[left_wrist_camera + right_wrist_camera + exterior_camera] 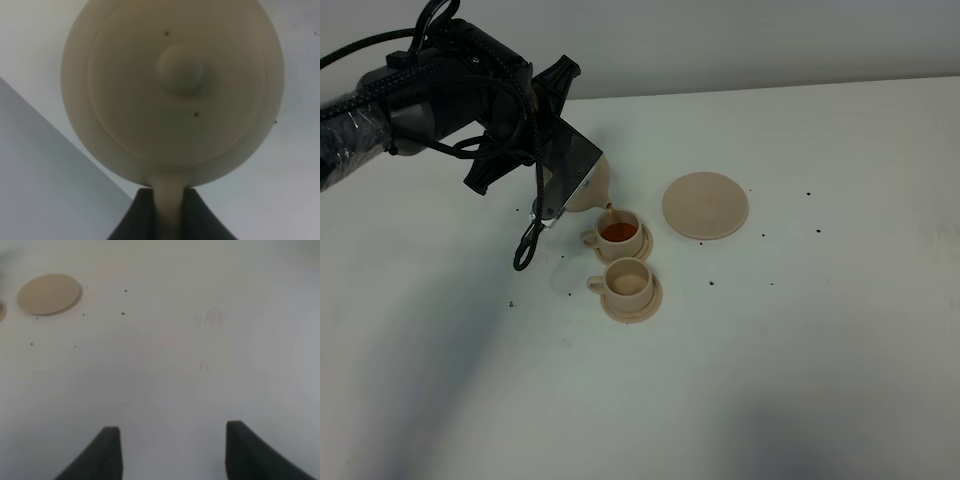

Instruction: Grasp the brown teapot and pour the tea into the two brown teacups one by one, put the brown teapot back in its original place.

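The left gripper (168, 212) is clamped tight on the brown teapot (172, 90)'s loop handle. From the high camera, the teapot tilts beside the wide saucer (705, 205), spout over the farther teacup (620, 232), which holds reddish tea. The nearer teacup (628, 279) looks empty, though that is hard to judge. Only the right wrist view shows the right gripper (172, 452), fingers spread, holding nothing.
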